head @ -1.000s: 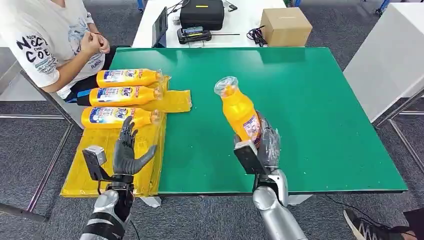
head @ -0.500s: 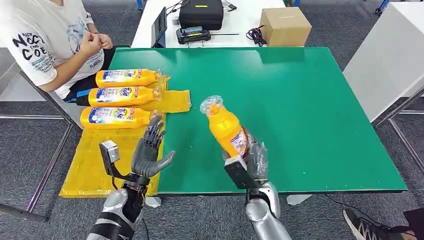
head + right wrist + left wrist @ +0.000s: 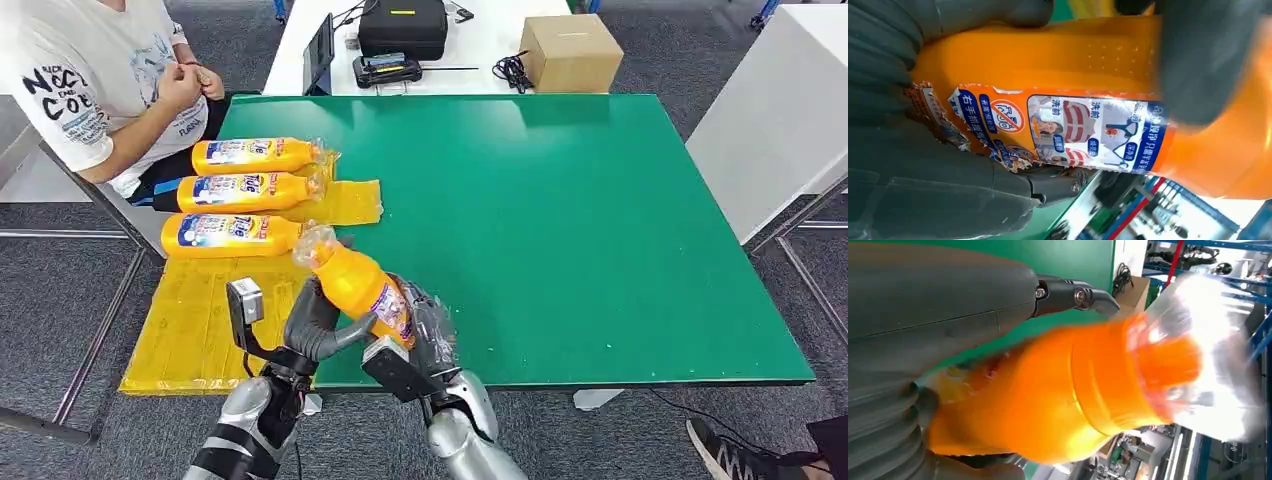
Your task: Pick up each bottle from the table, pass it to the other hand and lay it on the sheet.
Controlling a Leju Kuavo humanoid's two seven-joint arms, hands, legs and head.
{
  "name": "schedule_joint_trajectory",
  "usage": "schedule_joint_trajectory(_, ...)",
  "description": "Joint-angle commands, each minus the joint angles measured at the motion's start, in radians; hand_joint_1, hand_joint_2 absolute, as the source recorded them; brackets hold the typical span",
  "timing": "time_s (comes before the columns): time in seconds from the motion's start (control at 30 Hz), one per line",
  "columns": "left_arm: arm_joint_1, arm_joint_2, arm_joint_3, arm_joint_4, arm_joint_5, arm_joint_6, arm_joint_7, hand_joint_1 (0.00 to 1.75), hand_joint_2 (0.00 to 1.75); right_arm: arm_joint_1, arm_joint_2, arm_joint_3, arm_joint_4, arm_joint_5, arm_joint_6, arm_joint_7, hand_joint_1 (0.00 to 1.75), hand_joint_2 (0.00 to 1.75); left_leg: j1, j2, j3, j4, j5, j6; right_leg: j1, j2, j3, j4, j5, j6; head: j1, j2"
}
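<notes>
Over the green table's near edge, the right hand grips an orange bottle, tilted towards the yellow sheet. The left hand cups its body, fingers apart. Three bottles lie on the sheet.

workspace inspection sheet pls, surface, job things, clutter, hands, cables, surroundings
Surface: green table top, bare past the handover.
Job's things: orange plastic bottle with clear-wrapped cap in mid-handover; three orange labelled bottles lying side by side on the yellow sheet at the table's left edge.
Clutter: nothing seen on the green top.
Hands: right hand grips the bottle's base; left hand cups the bottle's body.
Cables: black coil on the white table behind.
Surroundings: black case, cardboard box, seated person, grey carpet.
</notes>
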Motion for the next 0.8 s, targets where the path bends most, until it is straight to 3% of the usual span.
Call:
schedule_joint_trajectory(0.03, -0.056, 0.027, -0.038, 0.091, 0.021, -0.027, 0.026, 0.0, 1.75, -0.091, 0.008, 0.105, 0.142, -0.002, -0.009, 0.014, 1.75, 1.75, 0.003, 0.002, 0.004, 0.001, -0.002, -0.002, 0.003, 0.002, 0.005, -0.001, -0.001, -0.003, 0.001, 0.0)
schedule_joint_trajectory(0.4, -0.059, 0.026, -0.022, 0.107, 0.172, -0.139, 0.047, 0.0, 1.75, -0.116, 0.025, 0.208, 0.275, -0.03, 0.009, 0.015, 1.75, 1.75, 0.002, 0.002, 0.003, 0.0, -0.002, -0.002, 0.002, 0.002, 0.003, -0.001, -0.001, -0.003, 0.001, 0.0)
schedule_joint_trajectory(0.43, -0.058, 0.024, -0.017, 0.11, 0.186, -0.145, 0.057, 0.16, 1.75, -0.116, 0.025, 0.207, 0.279, -0.031, 0.007, 0.015, 1.75, 1.75, 0.001, 0.001, 0.003, 0.0, -0.001, -0.002, 0.002, 0.001, 0.003, -0.001, -0.001, -0.002, 0.001, 0.0)
schedule_joint_trajectory(0.47, -0.052, 0.027, -0.019, 0.103, 0.182, -0.141, 0.051, 1.75, 1.75, -0.116, 0.025, 0.21, 0.287, -0.035, 0.005, 0.016, 1.75, 1.75, 0.003, 0.002, 0.004, 0.0, -0.002, -0.002, 0.003, 0.001, 0.005, -0.001, -0.001, -0.003, 0.001, 0.0)
schedule_joint_trajectory(0.8, -0.038, 0.018, -0.003, 0.065, 0.218, -0.162, 0.021, 1.75, 1.75, -0.122, 0.025, 0.218, 0.302, -0.038, 0.014, 0.026, 1.75, 1.75, 0.001, 0.001, 0.002, 0.0, -0.001, -0.001, 0.002, 0.0, 0.003, 0.0, -0.001, -0.002, 0.001, 0.0)
